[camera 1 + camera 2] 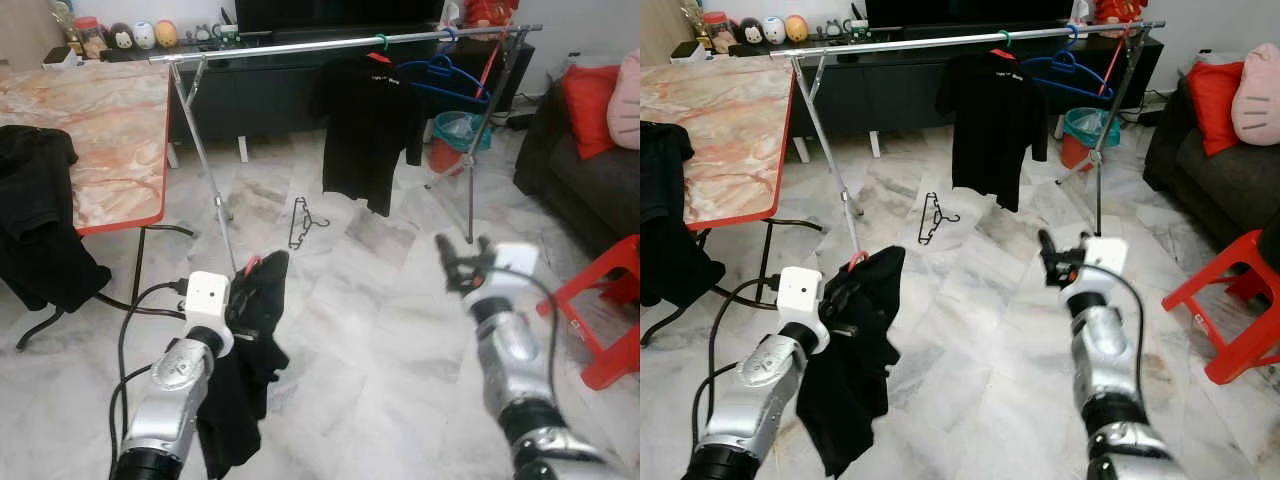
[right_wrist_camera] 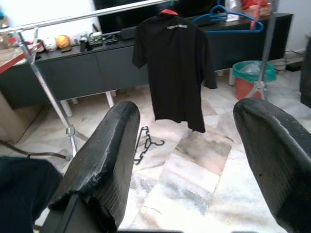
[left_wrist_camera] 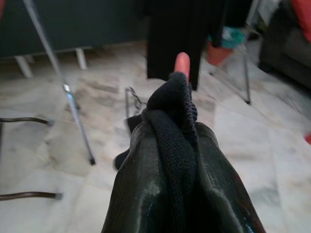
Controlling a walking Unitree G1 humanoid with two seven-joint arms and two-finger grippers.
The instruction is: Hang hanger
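Currently left gripper (image 1: 250, 300) clamps black garment (image 1: 245, 390) on red-tipped plastic hanger (image 3: 182, 64); right gripper (image 1: 460, 262) wide open, empty; long silver metal clothes rail (image 1: 340, 44) well ahead.

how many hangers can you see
4: a red one in the left gripper with a black garment, a black one on the floor, a blue one and the black shirt's on the rail. Others may be hidden.

Bare rail (image 1: 270, 48) far left leaves my jaws room; far right, shirt (image 1: 368, 130) and blue hanger (image 1: 442, 78) crowd it.
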